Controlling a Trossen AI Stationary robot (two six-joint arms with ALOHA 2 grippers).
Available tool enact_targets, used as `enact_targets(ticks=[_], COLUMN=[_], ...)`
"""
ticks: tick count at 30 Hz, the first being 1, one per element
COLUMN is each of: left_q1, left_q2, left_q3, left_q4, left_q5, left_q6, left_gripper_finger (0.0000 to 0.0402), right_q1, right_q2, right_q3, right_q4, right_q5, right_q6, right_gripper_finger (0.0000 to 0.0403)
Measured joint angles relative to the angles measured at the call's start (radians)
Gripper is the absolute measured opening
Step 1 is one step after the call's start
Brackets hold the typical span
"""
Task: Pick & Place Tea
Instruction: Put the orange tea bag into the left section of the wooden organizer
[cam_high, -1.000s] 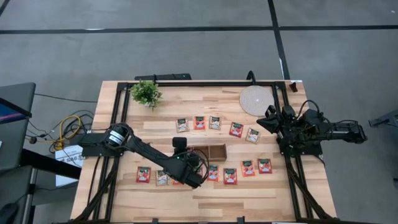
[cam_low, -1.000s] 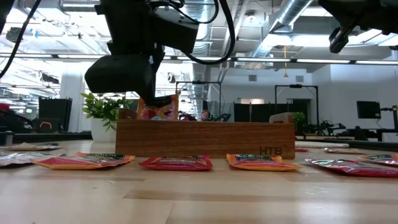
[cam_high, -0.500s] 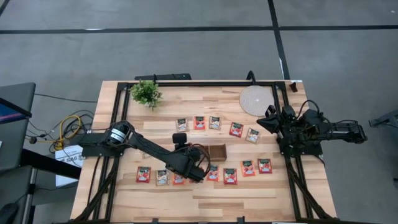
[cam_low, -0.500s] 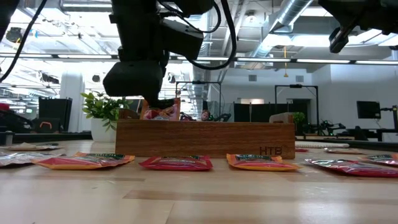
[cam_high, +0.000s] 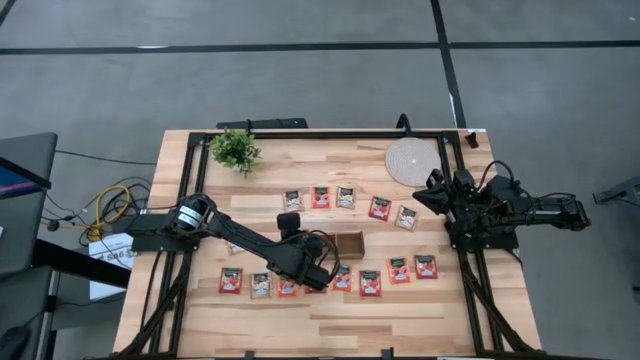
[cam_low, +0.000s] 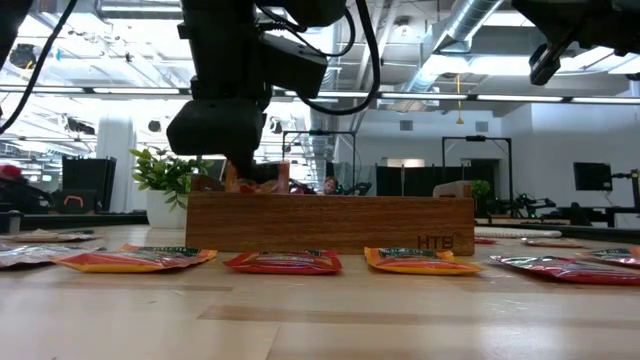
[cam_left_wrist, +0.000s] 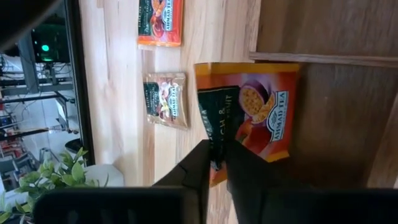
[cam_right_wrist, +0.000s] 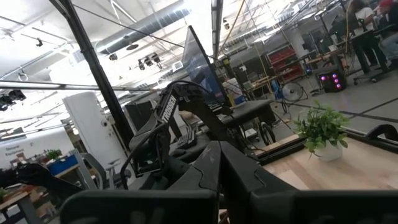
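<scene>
A long wooden tray (cam_high: 348, 243) lies mid-table. My left gripper (cam_high: 298, 238) hangs over its left end, just opening to let go of one orange-red tea sachet (cam_left_wrist: 261, 106). In the low view that sachet (cam_low: 284, 172) pokes up just above the tray's near wall (cam_low: 330, 222), beside the gripper (cam_low: 255, 175). More sachets lie flat on the table in a far row (cam_high: 345, 197) and a near row (cam_high: 370, 283). My right gripper (cam_high: 432, 192) waits shut at the table's right side, holding nothing. My left gripper is loosening around one edge of the sachet, at its dark green printed strip (cam_left_wrist: 214, 134), between its two fingers (cam_left_wrist: 199, 165). The fingers slant down from the table's left. The sachet stands tilted inside the tray's left end. The tray wall hides its lower part.
A small potted plant (cam_high: 235, 150) stands at the far left and a round woven mat (cam_high: 412, 160) at the far right. Black frame rails (cam_high: 190, 180) run along the table's sides. Cables (cam_high: 110, 205) lie off the left edge.
The sachet at my left gripper has sunk behind the tray's near wall. It stood well above the wall before, and now only its top edges show there.
</scene>
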Motion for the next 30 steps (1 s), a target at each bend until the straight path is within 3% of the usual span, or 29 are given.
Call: enact_targets(ticks=[12,20,24,30], left_q1=[0.0,-0.001,-0.011,-0.059], left_q2=[-0.001,-0.002,-0.002,-0.052], left_q3=[0.005,0.144,0.243,0.301], left_q4=[-0.01,-0.12,-0.22,-0.187], left_q5=[0.015,0.026,0.147,0.44], left_q6=[0.006,-0.022,-0.073,-0.143], left_gripper_finger=[0.0111,0.012,0.012,0.0119], right_q1=[0.0,0.0,0.0,0.0], right_q2=[0.0,0.0,0.0,0.0], right_q3=[0.0,0.0,0.0,0.0], right_q4=[0.0,0.0,0.0,0.0], right_q5=[0.0,0.0,0.0,0.0], right_q6=[0.0,0.0,0.0,0.0], right_gripper_finger=[0.0,0.0,0.0,0.0])
